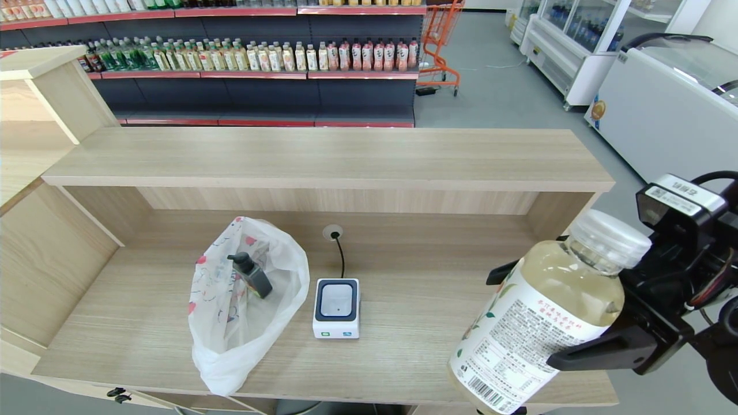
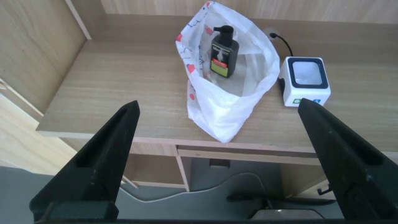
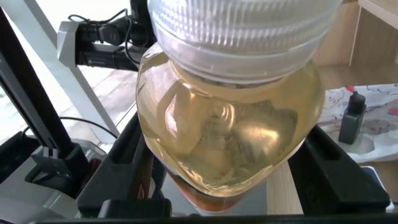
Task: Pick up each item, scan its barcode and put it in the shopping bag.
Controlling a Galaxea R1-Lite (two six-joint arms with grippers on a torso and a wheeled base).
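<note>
Plastic shopping bag [image 1: 230,346], dark pump bottle [image 1: 252,276] inside

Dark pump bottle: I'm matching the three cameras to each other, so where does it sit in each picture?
Head view: the dark pump bottle leans inside the shopping bag, left of the scanner.
Left wrist view: it stands in the bag's open mouth, with the scanner beside the bag.
Right wrist view: it is beyond the held drink bottle, against the bag.
Shared landmark: the shopping bag.
</note>
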